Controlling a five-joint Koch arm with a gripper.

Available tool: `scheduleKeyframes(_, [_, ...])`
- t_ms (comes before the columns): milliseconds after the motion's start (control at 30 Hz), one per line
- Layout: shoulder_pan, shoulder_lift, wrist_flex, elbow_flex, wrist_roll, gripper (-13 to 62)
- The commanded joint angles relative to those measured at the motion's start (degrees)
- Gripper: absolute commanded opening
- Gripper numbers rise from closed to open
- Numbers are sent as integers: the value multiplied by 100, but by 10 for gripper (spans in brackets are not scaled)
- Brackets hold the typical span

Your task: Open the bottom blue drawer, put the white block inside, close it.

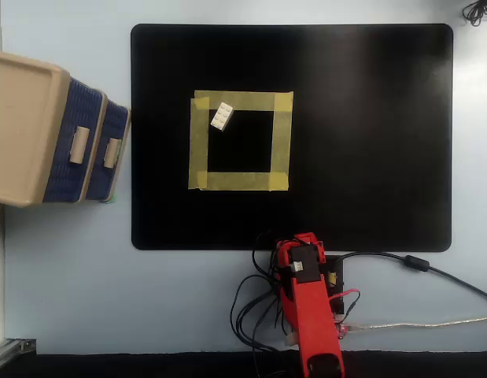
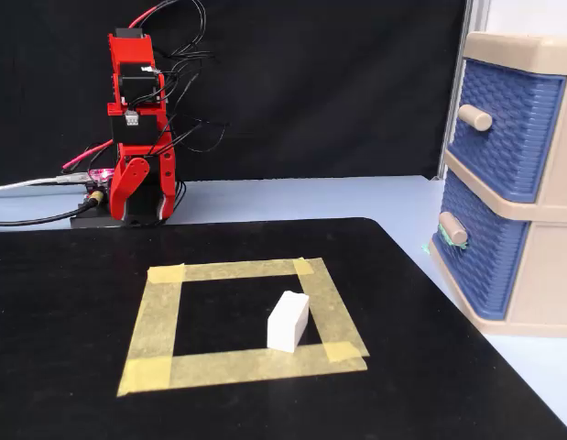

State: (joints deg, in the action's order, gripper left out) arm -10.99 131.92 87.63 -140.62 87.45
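The white block [image 1: 222,116] lies on the black mat at the far left corner of a yellow tape square in the overhead view. In the fixed view it [image 2: 288,321] sits at the square's near right. The bottom blue drawer [image 1: 109,152] [image 2: 477,255] of the beige cabinet looks pushed in, its beige handle facing the mat. The red arm [image 1: 308,303] is folded up at its base, far from both. Its gripper [image 2: 129,194] hangs down against the arm, holding nothing that I can see. How its jaws stand does not show.
The upper blue drawer [image 2: 503,119] is shut above the bottom one. The beige cabinet [image 1: 23,126] stands off the mat's left edge in the overhead view. Cables [image 1: 255,311] lie around the arm's base. The tape square [image 2: 242,362] lies in the mat's left half in the overhead view.
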Motion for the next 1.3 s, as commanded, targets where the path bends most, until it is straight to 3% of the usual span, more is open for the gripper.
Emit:
scheduleKeyframes(0, [18, 272, 606, -26, 132, 345])
scheduleKeyframes(433, [9, 272, 624, 79, 167, 342])
scheduleKeyframes(667, [-62, 246, 589, 2795, 316, 339])
scheduleKeyframes(733, [-255, 193, 536, 3393, 853, 338])
scheduleKeyframes(833, [-1582, 26, -229, 3437, 2716, 338])
scheduleKeyframes(967, [-4166, -237, -3006, 2303, 6812, 339])
scheduleKeyframes(1033, [-4931, -536, -5027, 1441, 8209, 338])
scheduleKeyframes(1133, [-5150, -1239, -8112, 404, 8684, 338])
scheduleKeyframes(1267, [-5159, -3463, -12823, -26, 8701, 339])
